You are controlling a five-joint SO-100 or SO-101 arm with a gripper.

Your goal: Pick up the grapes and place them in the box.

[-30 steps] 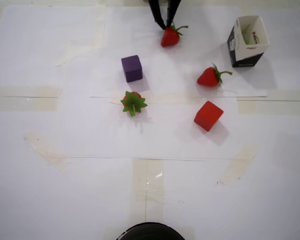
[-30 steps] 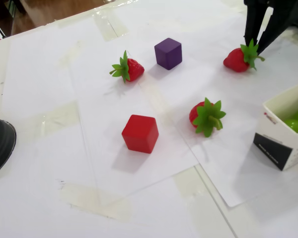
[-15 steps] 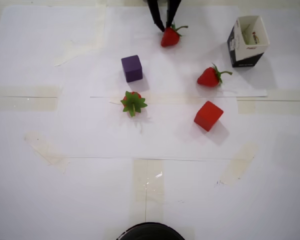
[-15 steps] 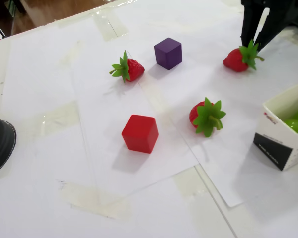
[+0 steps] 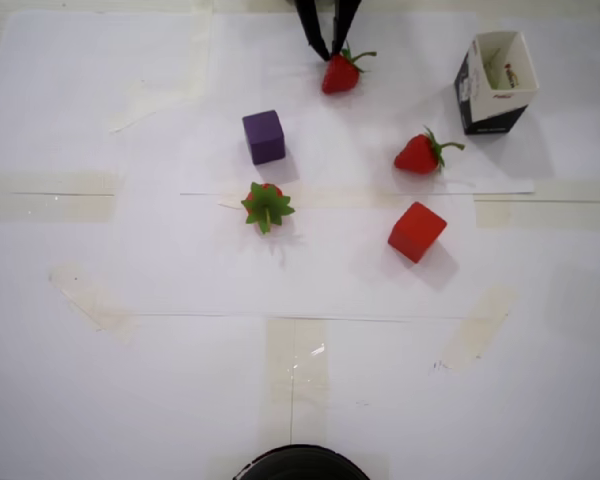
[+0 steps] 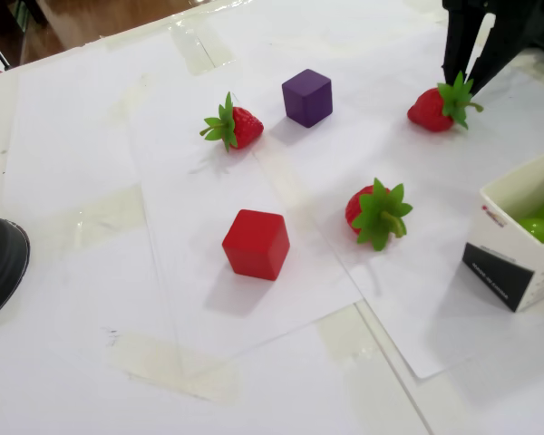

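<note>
Inside the box (image 6: 517, 237), at the right edge of the fixed view, lie the grapes (image 6: 541, 220). The pincer (image 6: 466, 78) is nearly shut and empty, fingertips just above 1 strawberry (image 6: 432, 108).

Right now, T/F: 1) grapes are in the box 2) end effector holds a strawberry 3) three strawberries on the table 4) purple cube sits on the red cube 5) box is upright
1) True: green grapes show inside the box in the fixed view.
2) False: the end effector is nearly shut and empty, fingertips by the leafy top of a strawberry that rests on the paper.
3) True: that one plus two more.
4) False: the purple cube and red cube stand apart.
5) True.
</note>
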